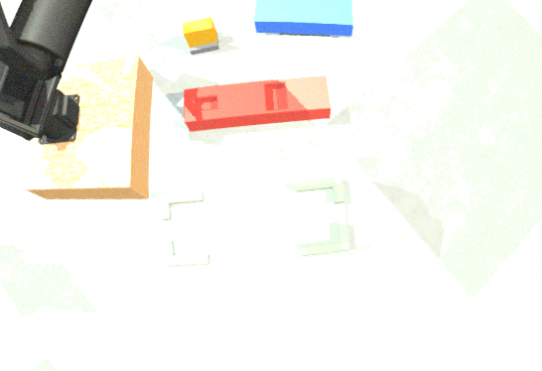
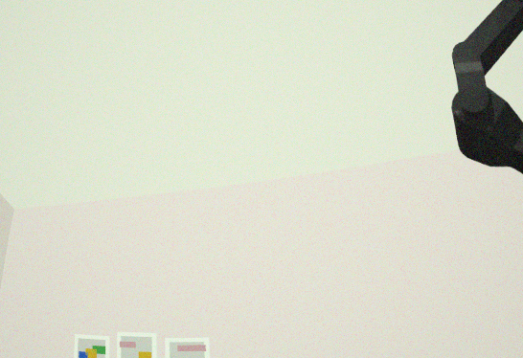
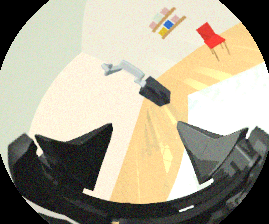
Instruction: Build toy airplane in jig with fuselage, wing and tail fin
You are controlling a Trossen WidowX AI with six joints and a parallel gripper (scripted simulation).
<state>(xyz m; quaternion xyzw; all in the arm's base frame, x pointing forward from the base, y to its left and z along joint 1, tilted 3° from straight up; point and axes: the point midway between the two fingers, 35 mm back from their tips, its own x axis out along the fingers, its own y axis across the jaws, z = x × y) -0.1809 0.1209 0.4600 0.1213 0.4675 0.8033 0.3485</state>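
The red fuselage [image 1: 238, 102] lies outside the cradle, above it in the top view, with two sockets visible on top. The pale cradle [image 1: 339, 191] has raised corner walls and nothing between them. The blue wing [image 1: 304, 11] lies flat-looking beyond the fuselage; its tab is not visible. The small yellow tail fin [image 1: 200, 33], with a grey part under it, is near the fuselage's left end, apart from it. My gripper [image 3: 145, 126] is open and empty in the wrist view, facing the room, away from the parts. Its fingers are not visible in either the top or the exterior view.
A wooden block [image 1: 140, 135] stands left of the fuselage and cradle, with the black arm [image 1: 55, 16] over it. The arm [image 2: 471, 97] also shows at the right of the exterior view. A red chair [image 3: 211, 36] and wall shelves are in the background of the wrist view.
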